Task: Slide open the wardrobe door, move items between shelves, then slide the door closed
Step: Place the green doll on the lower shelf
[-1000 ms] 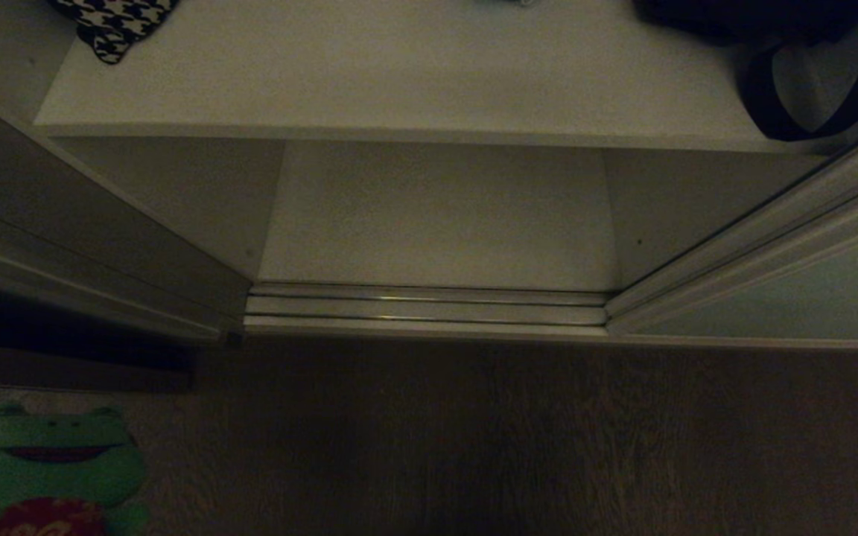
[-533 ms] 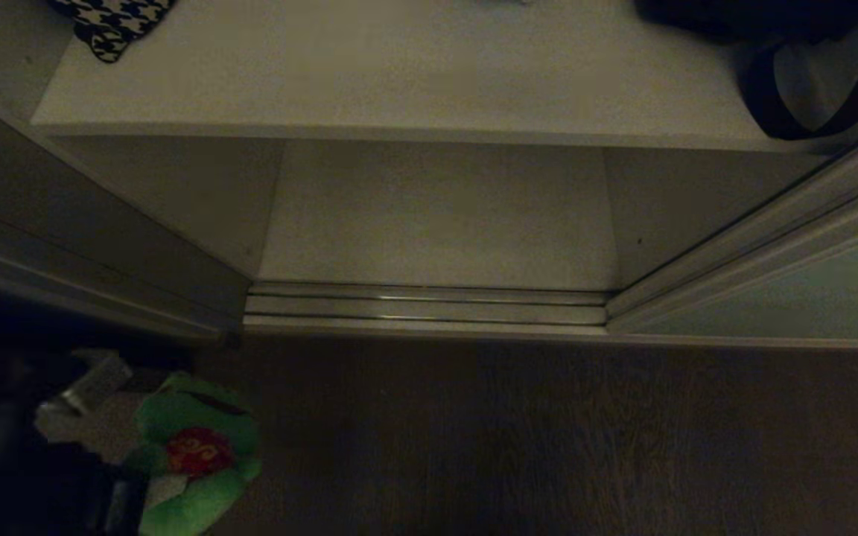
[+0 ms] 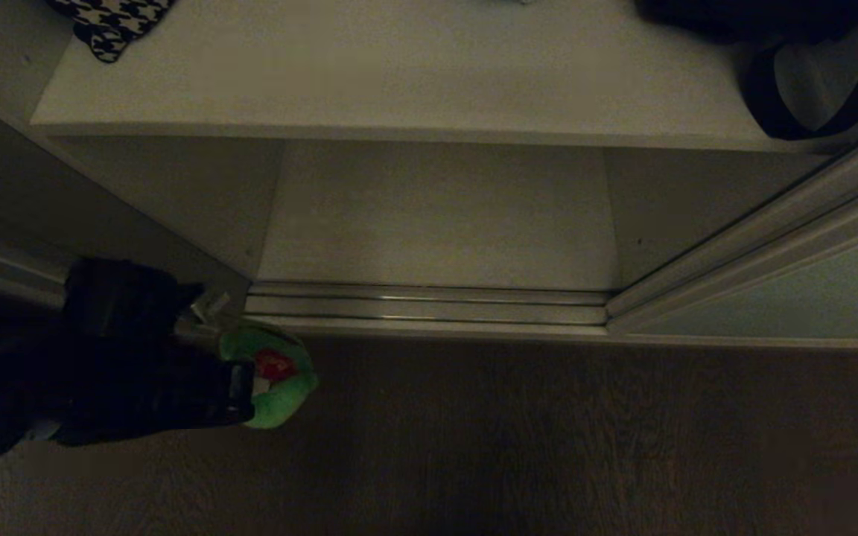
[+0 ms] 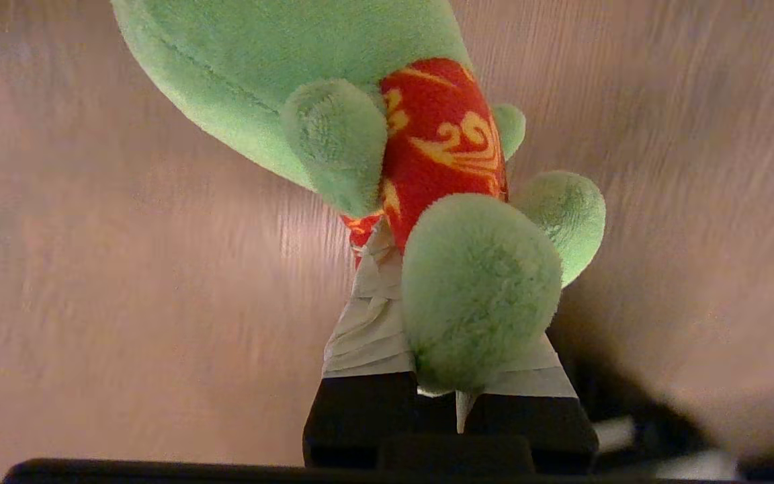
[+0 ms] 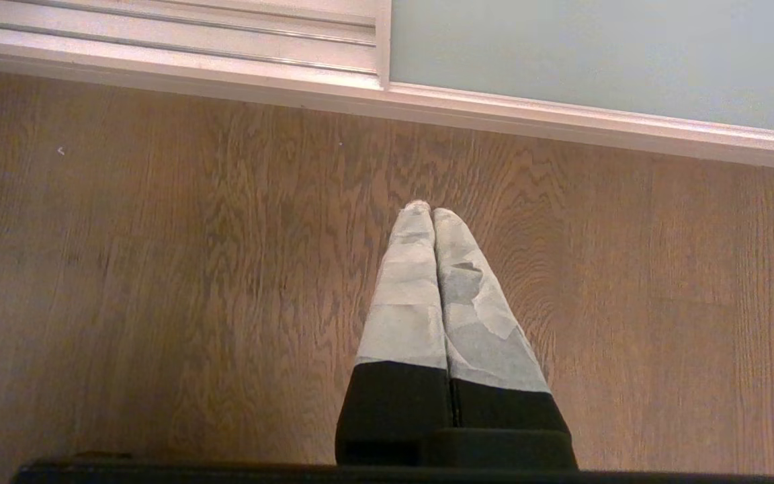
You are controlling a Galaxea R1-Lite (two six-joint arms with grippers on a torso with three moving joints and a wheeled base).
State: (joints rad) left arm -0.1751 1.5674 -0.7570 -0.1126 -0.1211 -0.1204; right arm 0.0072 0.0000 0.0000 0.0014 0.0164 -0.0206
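One green plush frog toy with a red patterned belly (image 3: 278, 376) hangs clamped in the left gripper (image 3: 239, 357) above the wooden floor (image 3: 548, 447), long axis pointing toward the open wardrobe's white lower shelf (image 3: 436, 216); right gripper (image 5: 431, 215) pressed together over the floor.

- The head camera looked steeply down from above into the open wardrobe, onto the upper shelf (image 3: 399, 74), the lower shelf (image 3: 436, 216), the floor track (image 3: 429, 307) and the wooden floor (image 3: 548, 447).
- The left wrist camera sat behind the left gripper (image 4: 427, 269), close up, so the green plush toy (image 4: 373, 134) ahead of its fingers filled much of its view, with floor beyond.
- The right wrist camera looked along the right gripper (image 5: 433, 210) down at the floor, with the sliding wardrobe door (image 5: 595, 54) and track beyond its fingertips.
- All three views shared the floor; the head and right wrist views also shared the door and track.
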